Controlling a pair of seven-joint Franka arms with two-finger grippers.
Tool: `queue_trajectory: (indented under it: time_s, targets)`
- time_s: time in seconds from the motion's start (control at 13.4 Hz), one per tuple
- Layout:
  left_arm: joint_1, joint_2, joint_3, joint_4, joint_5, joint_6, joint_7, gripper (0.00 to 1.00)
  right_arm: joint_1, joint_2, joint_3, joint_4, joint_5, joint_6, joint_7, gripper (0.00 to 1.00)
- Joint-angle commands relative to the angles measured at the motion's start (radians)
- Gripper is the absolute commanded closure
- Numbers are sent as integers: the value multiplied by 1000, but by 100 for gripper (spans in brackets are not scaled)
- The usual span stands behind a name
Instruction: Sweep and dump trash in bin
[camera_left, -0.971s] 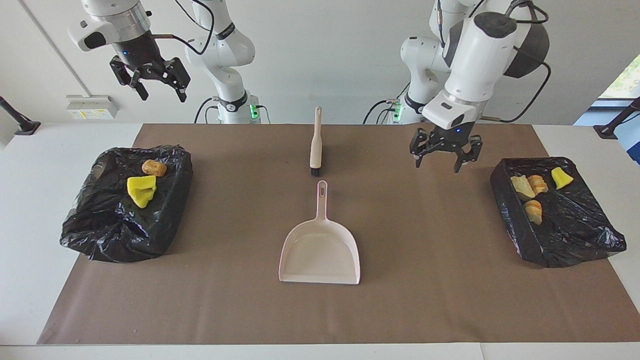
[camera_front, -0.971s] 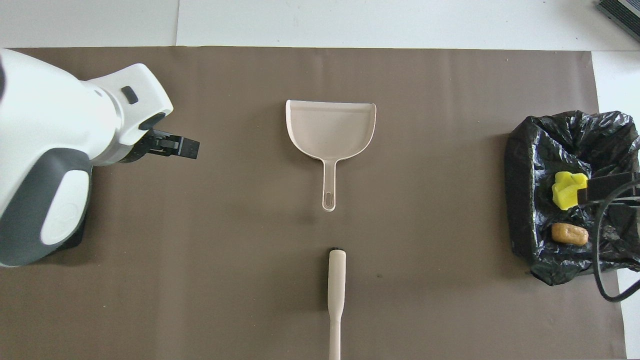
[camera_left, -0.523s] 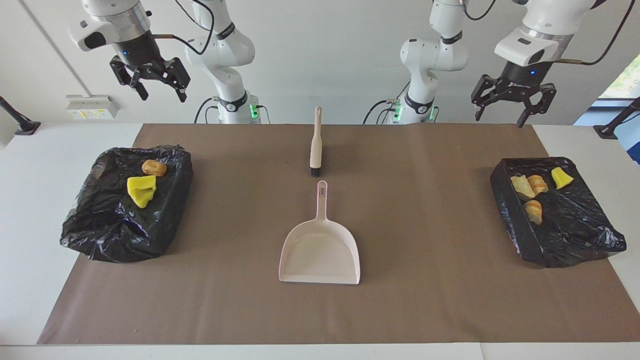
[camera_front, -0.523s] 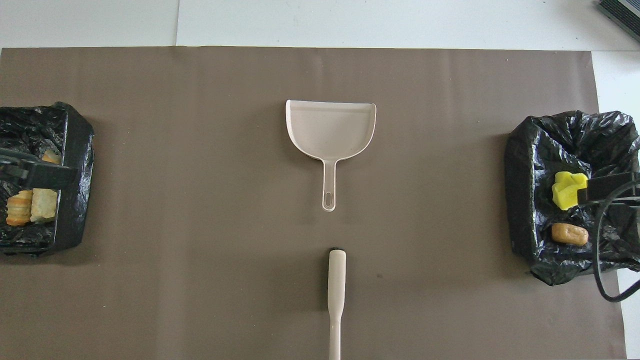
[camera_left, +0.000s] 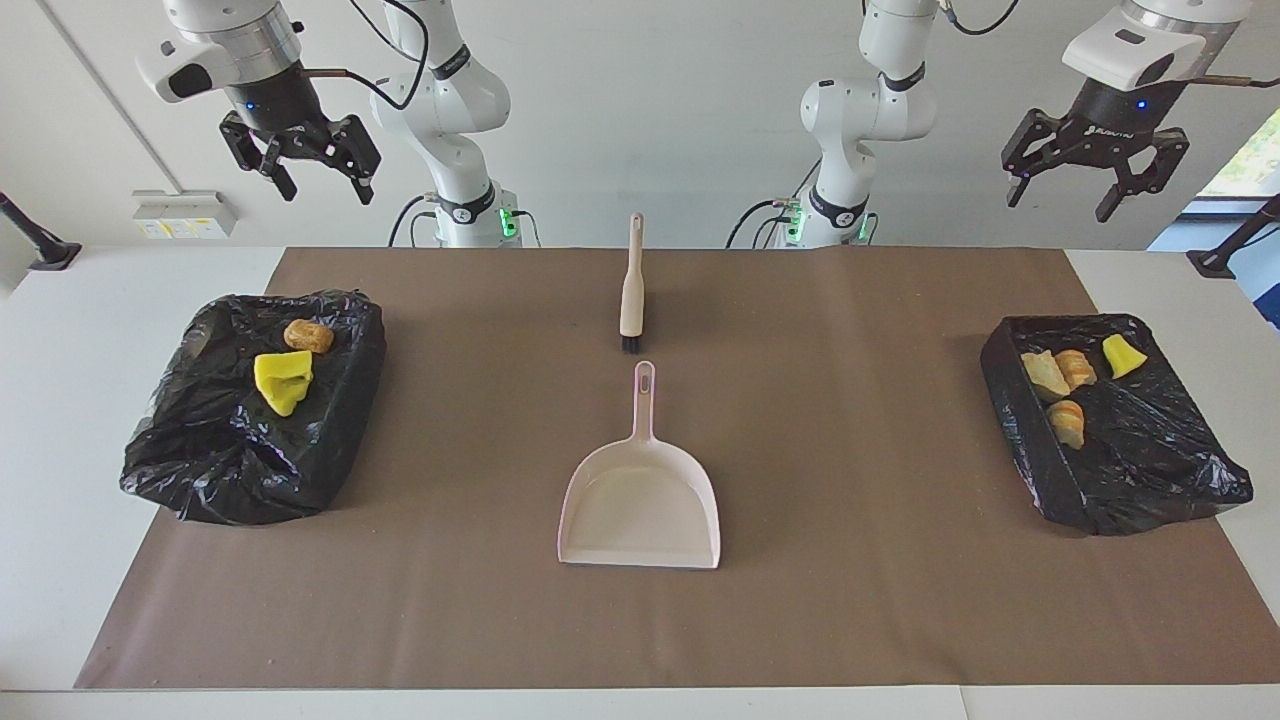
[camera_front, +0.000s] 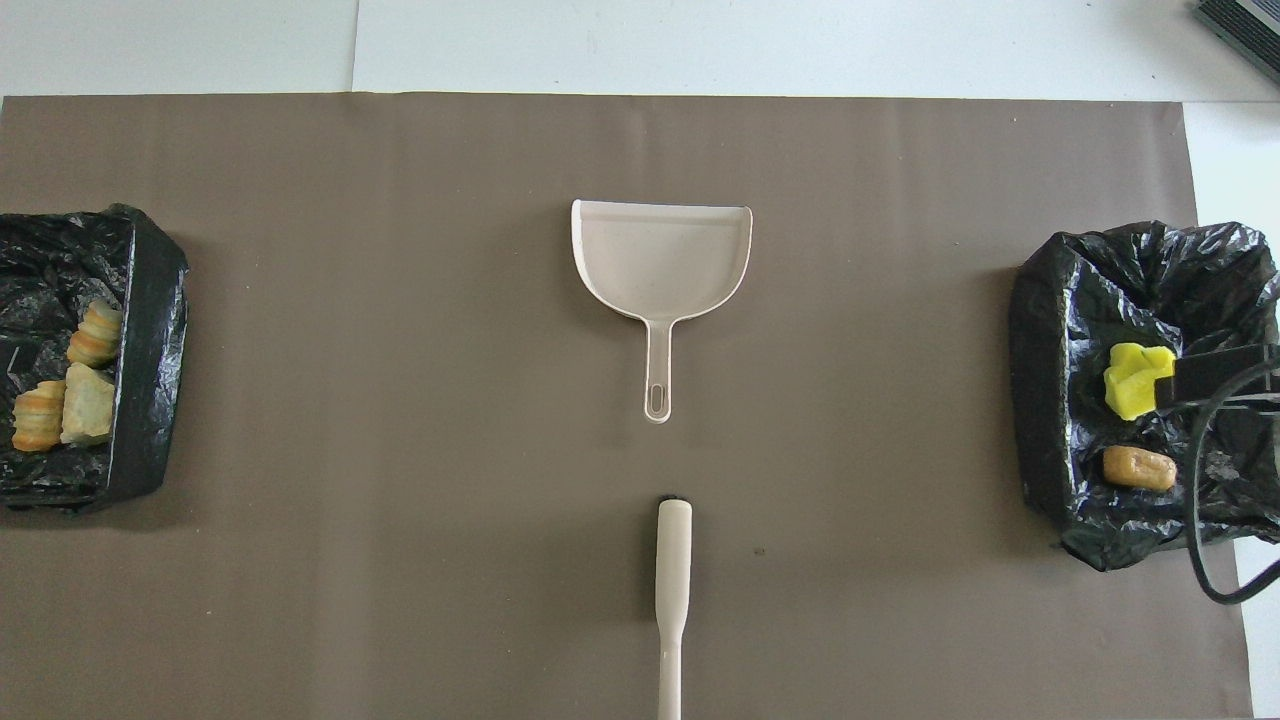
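Note:
The trash lies in two black-bagged bins. The bin (camera_left: 200, 460) at the right arm's end holds a yellow spongy lump (camera_left: 283, 381) and an orange-brown chunk (camera_left: 308, 336), also seen from overhead as the yellow lump (camera_front: 1130, 378) and the chunk (camera_front: 1138, 467). The bin (camera_left: 1150, 470) at the left arm's end holds several tan, orange and yellow pieces (camera_left: 1060, 375). My right gripper (camera_left: 325, 190) hangs open and empty high over its bin. My left gripper (camera_left: 1057, 205) is open and empty, high up at its end of the table.
A pale pink dustpan (camera_left: 640, 505) lies mid-mat, its handle pointing toward the robots. A beige brush (camera_left: 631, 290) lies in line with the handle, nearer to the robots, with its bristles toward the dustpan. Brown mat (camera_left: 860, 560) covers the table between the bins.
My left arm has lifted higher and swung out toward its own end of the table, uncovering the bin there in the overhead view. The right arm has stayed still.

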Motion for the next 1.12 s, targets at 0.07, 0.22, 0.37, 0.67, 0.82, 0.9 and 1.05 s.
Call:
queue_trajectory:
  time_s: [0.07,0.22,0.37,0.67,0.82,0.9,1.05]
  targets:
    - [4,12,-18,64,-14,-51,1,0,-9,-8,1,-9,9,-9,-20,0]
    - [-4,-38,-20,-10,-12,-45,-40,0,-9,-8,1,-9,9,-9,-20,0]
    - [-4,-44,-24,-19,-14,-23,-153,0,-9,-8,3,-7,9,-10,-20,0]
    - [-4,-38,-23,-15,-9,-6,-172,0,-9,-8,1,-7,9,-10,-20,0]
    - [-4,-32,-24,-10,-8,-17,-172,0,-9,-8,1,-7,9,-9,-20,0]
    - [-7,-30,-26,-9,-8,-21,-177,0,-9,-8,1,-9,9,-9,-20,0]
    - [-9,-35,-44,-7,-9,-47,-188,0,-9,-8,1,-9,9,-9,-20,0]
